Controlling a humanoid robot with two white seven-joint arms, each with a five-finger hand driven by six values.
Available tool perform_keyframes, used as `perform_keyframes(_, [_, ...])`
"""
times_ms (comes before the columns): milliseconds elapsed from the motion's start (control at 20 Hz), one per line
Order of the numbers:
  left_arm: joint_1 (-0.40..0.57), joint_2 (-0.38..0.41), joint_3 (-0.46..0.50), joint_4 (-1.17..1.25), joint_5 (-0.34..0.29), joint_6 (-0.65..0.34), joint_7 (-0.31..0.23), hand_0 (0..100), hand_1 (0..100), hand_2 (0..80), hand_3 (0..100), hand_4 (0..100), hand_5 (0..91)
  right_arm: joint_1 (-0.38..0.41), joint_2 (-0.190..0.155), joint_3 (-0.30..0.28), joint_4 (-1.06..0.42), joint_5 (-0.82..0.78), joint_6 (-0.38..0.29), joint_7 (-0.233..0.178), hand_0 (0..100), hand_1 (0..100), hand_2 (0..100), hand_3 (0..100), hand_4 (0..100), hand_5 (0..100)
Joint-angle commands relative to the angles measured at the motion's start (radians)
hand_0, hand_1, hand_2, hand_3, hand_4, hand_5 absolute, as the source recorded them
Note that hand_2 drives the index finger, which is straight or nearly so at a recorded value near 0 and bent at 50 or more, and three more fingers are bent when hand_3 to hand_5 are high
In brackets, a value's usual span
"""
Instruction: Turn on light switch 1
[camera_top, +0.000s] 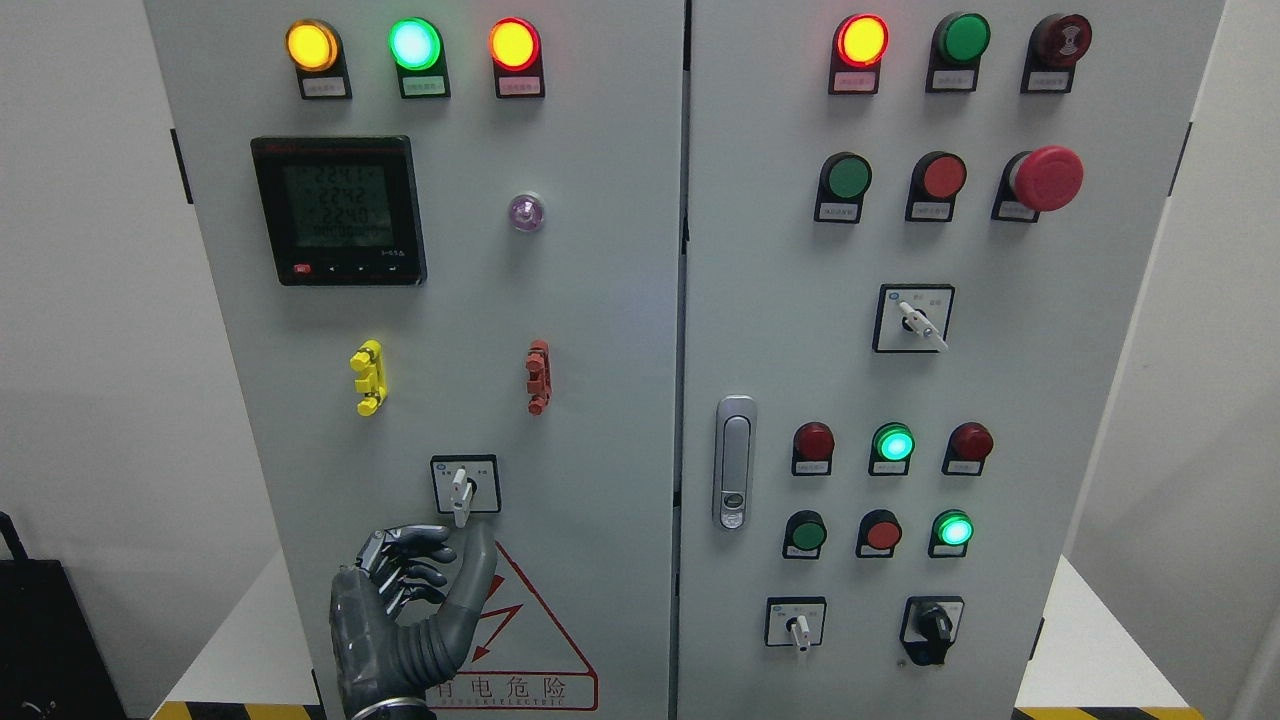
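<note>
A digital meter (338, 211) is mounted at upper left of the cabinet; a red emergency stop button (1046, 178) at upper right; a door latch (735, 462) near centre.

Plain white walls (80, 300) stand on both sides of the grey cabinet (620, 300). A pale floor (1090, 650) extends below, with yellow-and-black hazard tape (240, 711) along the cabinet base. A dark object (50, 640) occupies the lower left corner. Lighting is even and diffuse.
</note>
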Motion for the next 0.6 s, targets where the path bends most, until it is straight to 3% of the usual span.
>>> perform_keyframes(0, [-0.017,-0.006,0.018,0.006,0.001,0.007,0.000,9,68,53.5,70,76,67.3,0.000,0.000,0.000,0.000,0.000,0.000,-0.001,5,0,0,0,0,0])
perform_keyframes(550, [-0.053,-0.011,0.018,0.006,0.001,0.047,-0.002,11,68,54.1,70,77,67.3,0.000,0.000,0.000,0.000,0.000,0.000,-0.001,5,0,0,0,0,0])
